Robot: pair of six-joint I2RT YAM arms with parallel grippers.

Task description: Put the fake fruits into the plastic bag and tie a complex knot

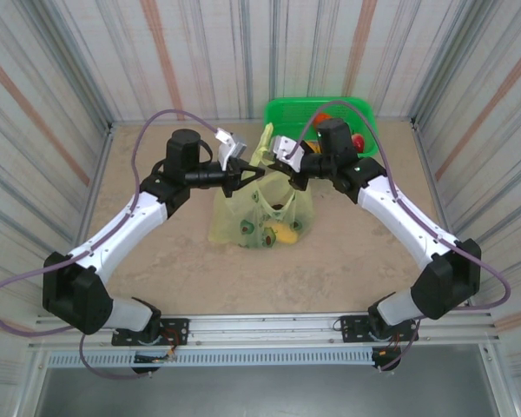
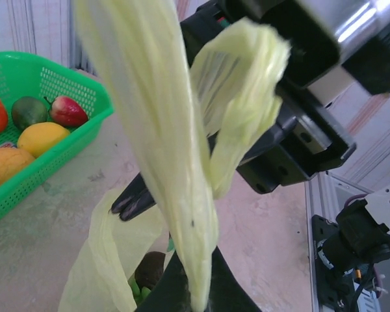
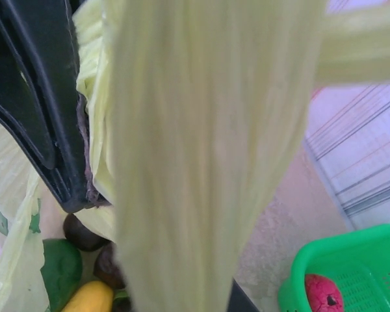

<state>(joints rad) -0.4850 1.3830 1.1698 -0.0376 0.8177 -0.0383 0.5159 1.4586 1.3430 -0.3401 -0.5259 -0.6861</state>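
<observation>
1. Beige table sat between striped walls.
2. Bag stood mid-table with fruits inside (one yellow, one green, some dark).
3. Left gripper was pinched shut on one handle, held above the bag.
4. Right gripper was pinched shut on the other handle, near the left one.
5. Green basket behind the bag held more fruit.
</observation>
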